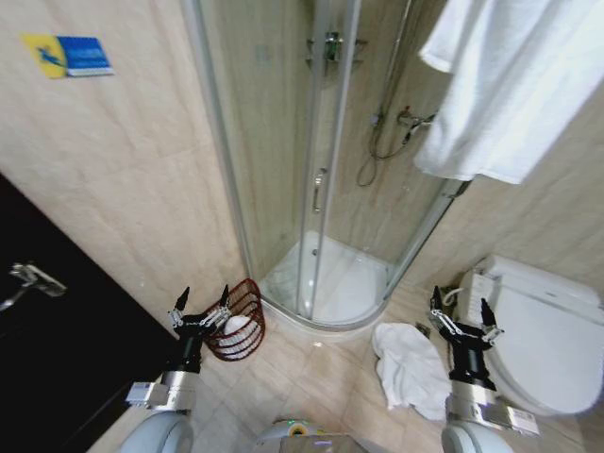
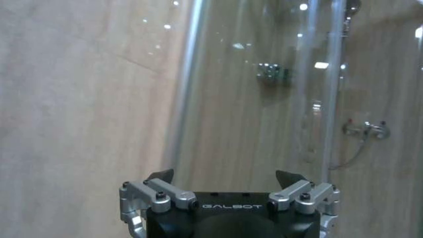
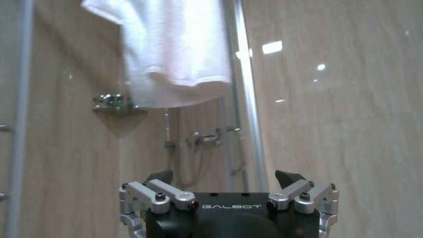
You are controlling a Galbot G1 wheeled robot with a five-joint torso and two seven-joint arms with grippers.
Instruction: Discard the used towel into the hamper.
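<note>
The used towel is a crumpled white heap on the tiled floor, between the shower base and the toilet. The hamper is a small dark red wire basket on the floor by the left wall, with something white inside it. In front of the hamper and slightly to its left, my left gripper is raised, open and empty. My right gripper is raised just right of the floor towel, also open and empty. A second white towel hangs high on the right wall.
A curved glass shower enclosure with a white base stands straight ahead. A white toilet is at the right. A dark door is at the lower left. Beige floor tiles lie open between the hamper and the towel.
</note>
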